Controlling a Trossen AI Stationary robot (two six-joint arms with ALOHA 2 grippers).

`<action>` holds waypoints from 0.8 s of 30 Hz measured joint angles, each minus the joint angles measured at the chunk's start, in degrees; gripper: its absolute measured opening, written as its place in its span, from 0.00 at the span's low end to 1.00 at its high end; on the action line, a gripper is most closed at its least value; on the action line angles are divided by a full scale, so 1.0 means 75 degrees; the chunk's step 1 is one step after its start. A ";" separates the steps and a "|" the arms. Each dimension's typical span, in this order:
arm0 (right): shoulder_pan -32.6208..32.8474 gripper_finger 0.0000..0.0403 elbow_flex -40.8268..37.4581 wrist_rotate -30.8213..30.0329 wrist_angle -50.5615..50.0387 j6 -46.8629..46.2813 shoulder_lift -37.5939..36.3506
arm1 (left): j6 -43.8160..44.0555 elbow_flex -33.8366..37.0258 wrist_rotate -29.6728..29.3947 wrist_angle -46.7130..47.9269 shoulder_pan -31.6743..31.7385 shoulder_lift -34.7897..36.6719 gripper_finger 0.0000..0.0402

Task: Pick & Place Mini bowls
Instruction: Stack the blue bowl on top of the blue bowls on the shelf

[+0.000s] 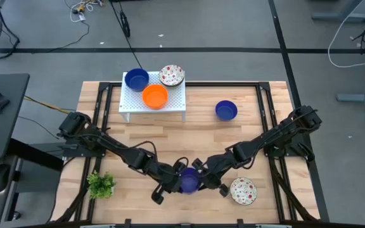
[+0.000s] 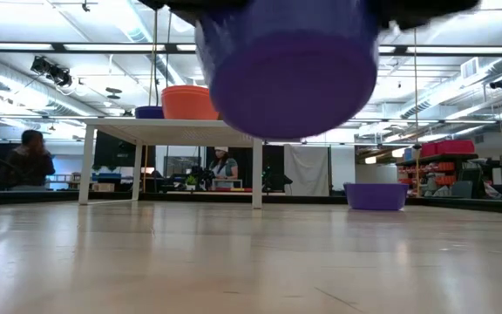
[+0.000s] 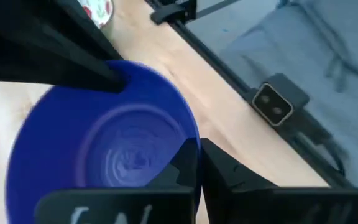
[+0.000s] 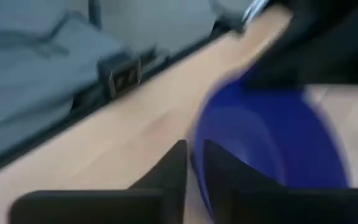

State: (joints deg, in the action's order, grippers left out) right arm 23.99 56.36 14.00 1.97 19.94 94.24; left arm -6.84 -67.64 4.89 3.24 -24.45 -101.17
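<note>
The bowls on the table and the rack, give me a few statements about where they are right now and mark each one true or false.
1. Three bowls sit on the white rack. True: a blue bowl, an orange bowl and a speckled bowl.
2. The left gripper is shut on a blue bowl. True: its fingers pinch the rim in the left wrist view.
3. That held bowl rests on the table. False: the low view shows it lifted clear.
4. A speckled bowl lies beside the green plant. False: it lies near the right arm, across from the plant.
5. The lone blue bowl stands on the rack. False: it stands on the table.
</note>
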 joint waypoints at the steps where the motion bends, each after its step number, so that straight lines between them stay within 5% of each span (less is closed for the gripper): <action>1: 0.0000 0.16 0.0003 -0.0004 0.0269 -0.0002 0.0000 | 0.0005 -0.0003 -0.0079 -0.0020 0.0002 -0.0009 0.02; 11: 0.0070 0.46 0.0015 0.0365 0.0592 -0.0478 -0.0038 | -0.0164 -0.0004 -0.0406 0.0151 -0.0041 -0.0014 0.02; 17: 0.0695 0.45 0.0012 0.0218 0.0034 -0.1079 -0.0538 | 0.0561 -0.0003 -0.1922 0.1928 -0.0032 0.0110 0.01; 24: 0.1720 0.38 0.0006 -0.1234 -0.0841 -0.2096 -0.0994 | 0.2322 -0.0578 -0.3595 0.4815 -0.0401 0.1319 0.01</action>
State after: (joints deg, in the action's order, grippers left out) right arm 36.89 56.40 4.74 -4.34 4.22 86.78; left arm 10.58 -71.97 -22.07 39.36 -27.45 -91.28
